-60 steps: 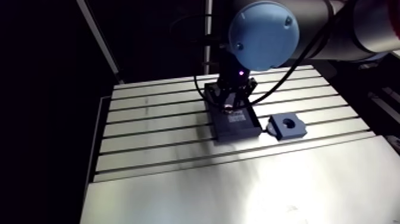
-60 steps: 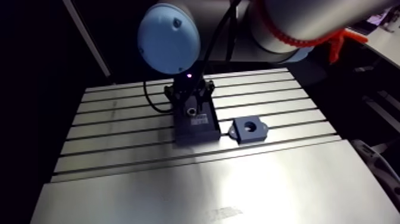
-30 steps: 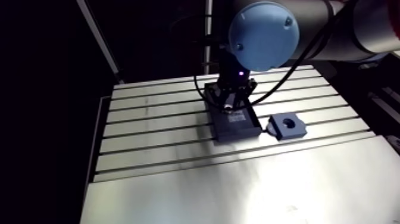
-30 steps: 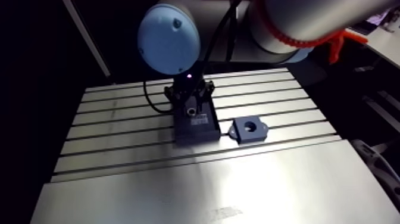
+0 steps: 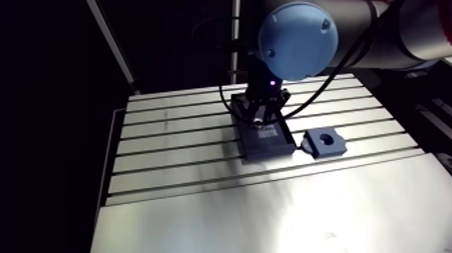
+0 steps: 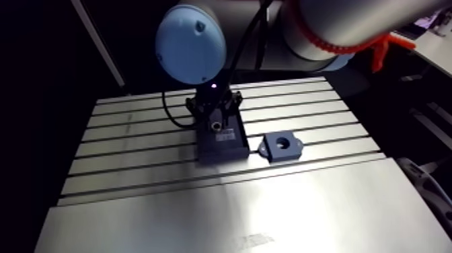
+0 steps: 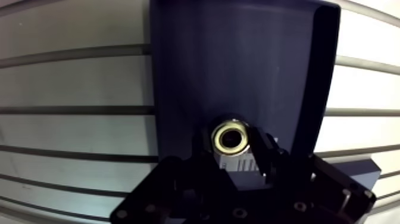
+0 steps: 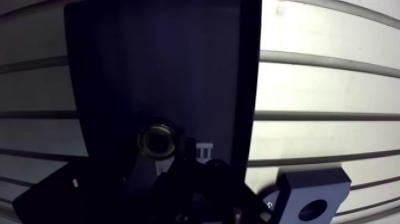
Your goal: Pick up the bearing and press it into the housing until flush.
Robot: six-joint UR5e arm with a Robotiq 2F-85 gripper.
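A brass-coloured ring, the bearing [image 7: 231,137], lies on the floor of a dark shallow tray [image 7: 238,59]. In the wrist view my gripper [image 7: 233,148] is down in the tray. Its two dark fingers [image 7: 265,156] stand close against either side of the bearing, shut on it. The housing [image 8: 315,184], a dark block with a round hole, rests on the table beside the tray. In the arm view the gripper [image 5: 259,121] stands over the tray's far half, and the housing [image 5: 324,142] sits just right of the tray.
The slotted aluminium table [image 5: 175,155] carries the tray [image 6: 220,140] near its middle. A smooth plate [image 5: 269,215] covers the table's near part. The table's left edge [image 5: 111,168] drops into darkness.
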